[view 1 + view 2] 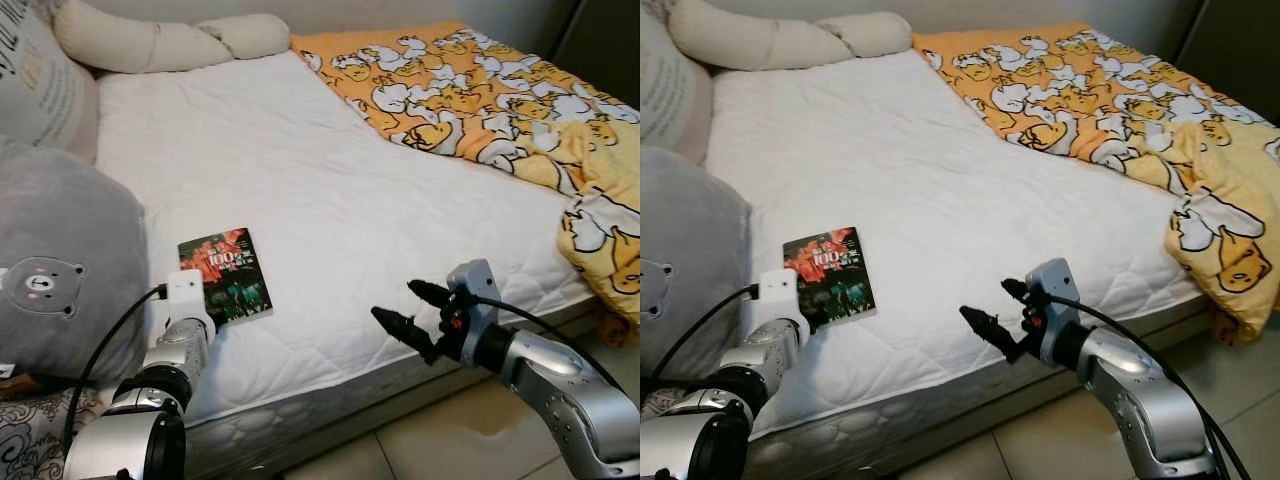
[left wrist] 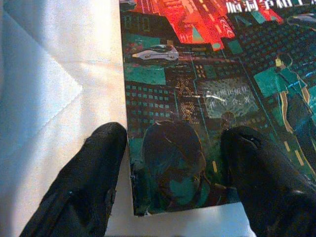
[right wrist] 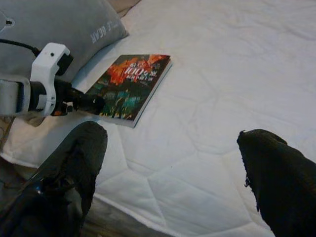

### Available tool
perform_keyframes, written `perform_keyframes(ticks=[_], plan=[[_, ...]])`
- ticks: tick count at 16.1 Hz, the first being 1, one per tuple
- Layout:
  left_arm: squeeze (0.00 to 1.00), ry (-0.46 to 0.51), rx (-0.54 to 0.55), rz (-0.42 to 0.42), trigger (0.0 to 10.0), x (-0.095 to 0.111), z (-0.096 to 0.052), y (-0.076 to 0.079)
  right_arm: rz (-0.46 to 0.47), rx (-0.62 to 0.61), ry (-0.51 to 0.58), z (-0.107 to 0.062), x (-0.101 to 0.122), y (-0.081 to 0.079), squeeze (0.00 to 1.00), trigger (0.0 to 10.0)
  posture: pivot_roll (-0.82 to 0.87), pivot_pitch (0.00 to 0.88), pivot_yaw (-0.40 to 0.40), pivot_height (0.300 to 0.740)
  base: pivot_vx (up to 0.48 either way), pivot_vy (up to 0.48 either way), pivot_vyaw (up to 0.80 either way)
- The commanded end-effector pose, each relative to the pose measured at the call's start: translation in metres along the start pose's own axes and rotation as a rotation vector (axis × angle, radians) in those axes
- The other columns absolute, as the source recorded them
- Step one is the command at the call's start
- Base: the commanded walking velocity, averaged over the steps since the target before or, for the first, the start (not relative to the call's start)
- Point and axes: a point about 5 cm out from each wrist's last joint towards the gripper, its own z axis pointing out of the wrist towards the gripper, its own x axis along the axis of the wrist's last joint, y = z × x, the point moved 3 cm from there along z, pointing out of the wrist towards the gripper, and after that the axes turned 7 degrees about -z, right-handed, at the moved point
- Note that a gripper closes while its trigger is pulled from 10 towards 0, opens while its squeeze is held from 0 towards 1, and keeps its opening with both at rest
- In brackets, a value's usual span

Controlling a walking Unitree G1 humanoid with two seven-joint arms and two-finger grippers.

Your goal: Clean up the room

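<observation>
Lying flat near the left front edge of the white quilted bed [image 1: 330,200], a red-and-teal paperback book [image 1: 225,275] sits under the left end effector [image 2: 173,163], fingers apart; the right end effector [image 1: 410,308] hovers spread nearby.

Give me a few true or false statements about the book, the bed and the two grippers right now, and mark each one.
1. The book lies flat on the white mattress. True.
2. The left gripper has lifted the book off the bed. False: its open fingers sit at the book's near corner, and the book lies flat.
3. The right gripper is open, over the mattress edge. True.
4. The duck blanket covers the book. False: it is bunched on the far right side, away from the book.
5. A grey bear pillow sits left of the book. True.
</observation>
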Motion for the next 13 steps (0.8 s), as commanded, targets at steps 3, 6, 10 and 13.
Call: perform_keyframes(ticks=[3,6,10,13], plan=[[1.00,0.004,-0.034,0.068,10.0,0.002,0.000,-0.001,-0.011,-0.025,0.008,0.002,0.000,0.004,0.00,10.0,-0.11,0.000,0.035,0.740,0.000,0.000,0.00],[1.00,0.076,-0.046,0.221,10.0,0.013,-0.002,-0.006,-0.009,-0.037,0.014,0.002,-0.002,0.003,0.00,10.0,-0.11,0.000,0.042,0.740,0.000,0.000,0.00],[1.00,0.183,-0.073,0.392,10.0,0.031,-0.007,-0.006,-0.009,-0.042,0.030,0.004,-0.001,0.002,0.00,10.0,-0.10,0.000,0.044,0.740,0.000,0.000,0.00],[1.00,0.252,-0.126,0.392,10.0,0.037,-0.014,-0.002,-0.016,-0.055,0.054,0.007,0.001,0.002,0.00,10.0,-0.08,0.000,0.037,0.740,0.000,0.000,0.00]])
